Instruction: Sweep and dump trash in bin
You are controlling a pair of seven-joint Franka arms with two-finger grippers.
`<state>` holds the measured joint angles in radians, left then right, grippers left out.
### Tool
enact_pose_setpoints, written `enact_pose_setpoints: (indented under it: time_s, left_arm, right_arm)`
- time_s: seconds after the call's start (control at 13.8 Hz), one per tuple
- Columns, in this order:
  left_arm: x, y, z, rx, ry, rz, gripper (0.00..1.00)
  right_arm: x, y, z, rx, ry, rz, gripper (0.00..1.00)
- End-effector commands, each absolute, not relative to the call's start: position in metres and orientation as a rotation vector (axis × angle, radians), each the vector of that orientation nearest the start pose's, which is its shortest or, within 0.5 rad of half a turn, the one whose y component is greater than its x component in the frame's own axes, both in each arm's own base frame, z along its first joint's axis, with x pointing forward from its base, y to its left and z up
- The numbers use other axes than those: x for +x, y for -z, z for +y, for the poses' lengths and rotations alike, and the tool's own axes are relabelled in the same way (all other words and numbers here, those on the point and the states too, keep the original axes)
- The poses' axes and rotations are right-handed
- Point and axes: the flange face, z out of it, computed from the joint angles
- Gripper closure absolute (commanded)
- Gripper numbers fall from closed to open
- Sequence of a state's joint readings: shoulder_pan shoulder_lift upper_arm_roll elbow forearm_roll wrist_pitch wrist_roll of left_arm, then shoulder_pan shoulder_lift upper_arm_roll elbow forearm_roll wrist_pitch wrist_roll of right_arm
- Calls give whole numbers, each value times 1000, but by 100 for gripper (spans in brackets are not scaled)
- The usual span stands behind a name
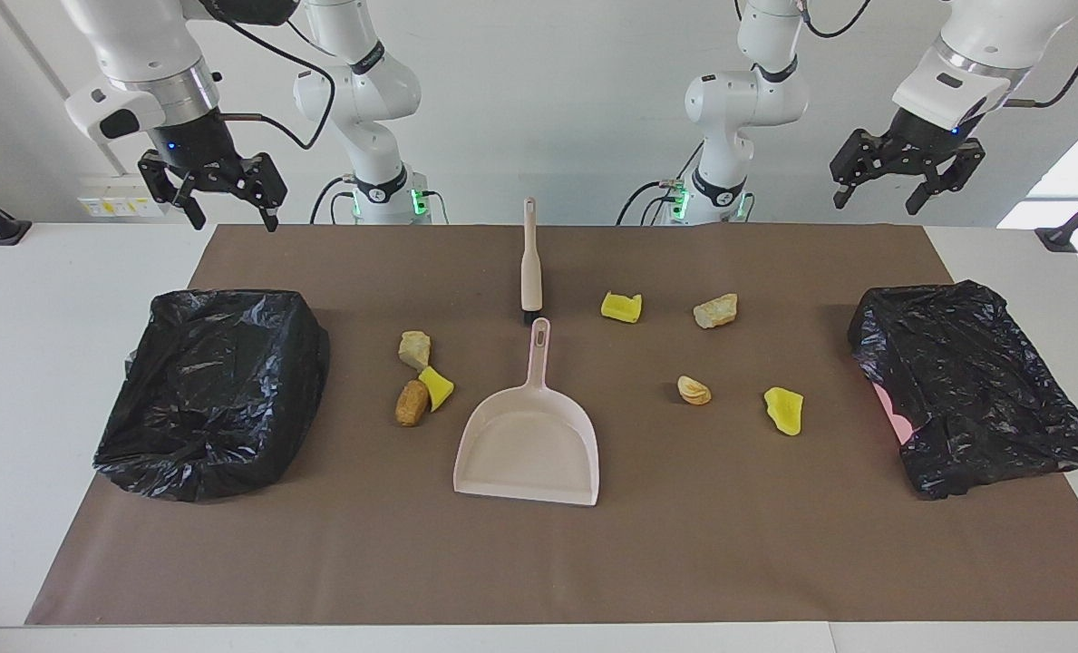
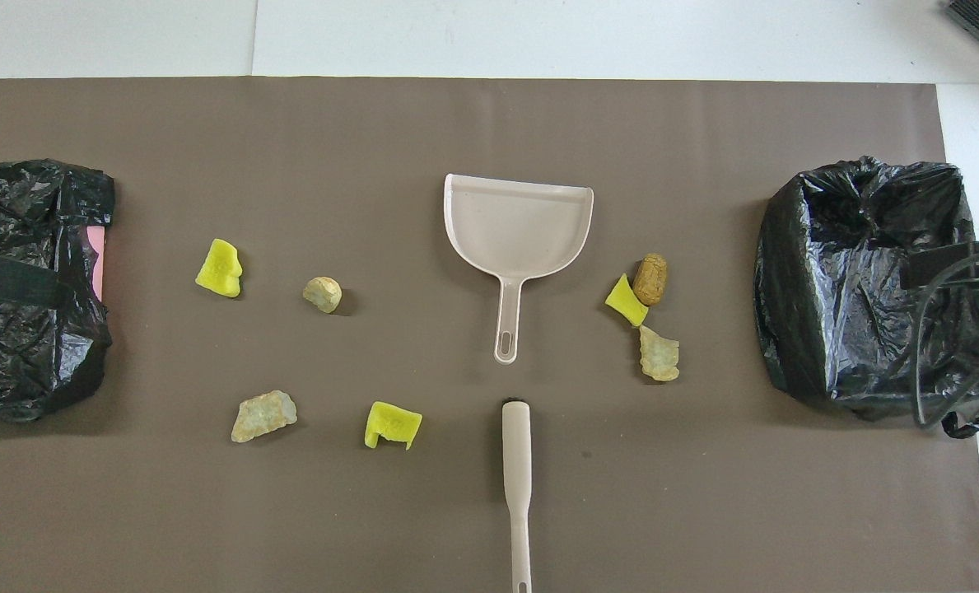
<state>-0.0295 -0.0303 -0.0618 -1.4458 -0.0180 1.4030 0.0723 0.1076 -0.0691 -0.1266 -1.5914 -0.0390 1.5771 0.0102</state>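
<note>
Seven pieces of trash are lying on the brown mat [image 1: 539, 562]: three yellow spongy chunks [image 1: 621, 307] [image 1: 436, 388] [image 1: 784, 410], and four tan or brown lumps [image 1: 715, 311] [image 1: 414, 349] [image 1: 412, 403] [image 1: 694, 390]. One dustpan [image 1: 528, 444] and one brush [image 1: 530, 263] are sitting mid-mat. Two black-bagged bins [image 1: 212, 390] [image 1: 974, 385] are standing at the ends.

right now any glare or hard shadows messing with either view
Facing view: bright window glare at the edge near the left gripper; glossy highlights on both bin bags; shadows under the trash are soft. Overhead view: even light, the brown mat is matte, the dustpan and brush show clearly.
</note>
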Motion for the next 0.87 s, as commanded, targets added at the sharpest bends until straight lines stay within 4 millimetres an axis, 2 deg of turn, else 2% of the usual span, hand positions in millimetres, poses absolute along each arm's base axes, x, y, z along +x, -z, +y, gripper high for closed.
enact_pose_setpoints:
  time_s: [0.0, 0.8]
  left_arm:
    - [514, -684, -48, -3137, -36, 251, 0]
    - [513, -684, -48, -3138, -34, 239, 0]
  right_arm:
    - [532, -654, -18, -3187, 112, 69, 0]
    - [529, -652, -23, -3145, 103, 87, 0]
